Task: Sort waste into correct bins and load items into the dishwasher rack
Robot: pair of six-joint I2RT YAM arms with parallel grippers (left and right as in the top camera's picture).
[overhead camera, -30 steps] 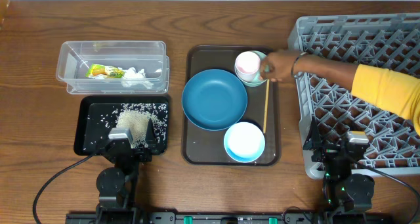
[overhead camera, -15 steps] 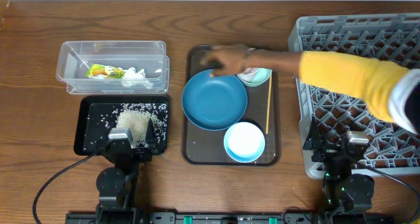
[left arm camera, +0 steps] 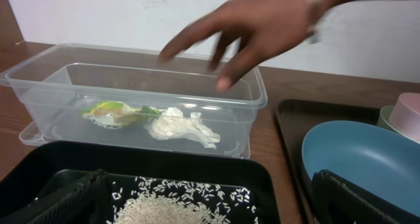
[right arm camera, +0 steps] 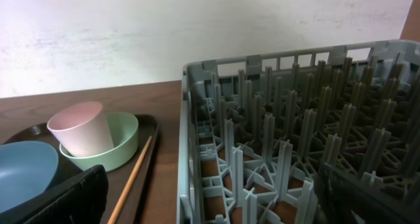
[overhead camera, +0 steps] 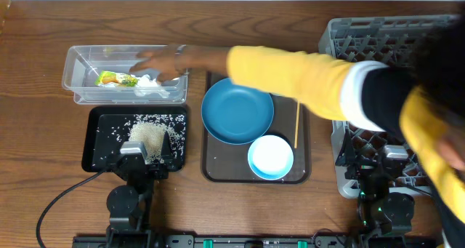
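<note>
The clear tub [overhead camera: 80,55] holds the yellow-green wrapper [overhead camera: 116,79] and the white tissue [overhead camera: 151,84]; both also show in the left wrist view, wrapper [left arm camera: 111,112] and tissue [left arm camera: 177,127]. White rice [overhead camera: 149,135] lies in the black tray [overhead camera: 98,157]. My left gripper [overhead camera: 138,157] is open over the rice [left arm camera: 170,207]. The blue dish [overhead camera: 237,111], a pale bowl [overhead camera: 270,157] and the wooden stick [overhead camera: 296,128] lie on the brown tray. The pink cup [right arm camera: 80,129] stands in the other mint bowl [right arm camera: 108,142]. My right gripper [overhead camera: 385,164] is open at the grey rack [right arm camera: 275,138].
A person's hand [overhead camera: 156,62] on a yellow-sleeved arm [overhead camera: 290,70] reaches across the table from the right, over the clear tub. The arm hides the far part of the brown serving tray [overhead camera: 214,168] and part of the rack [overhead camera: 392,37].
The person's hand has moved left from the pink cup, across the blue dish, to above the clear tub. Both of my arms have stayed still.
</note>
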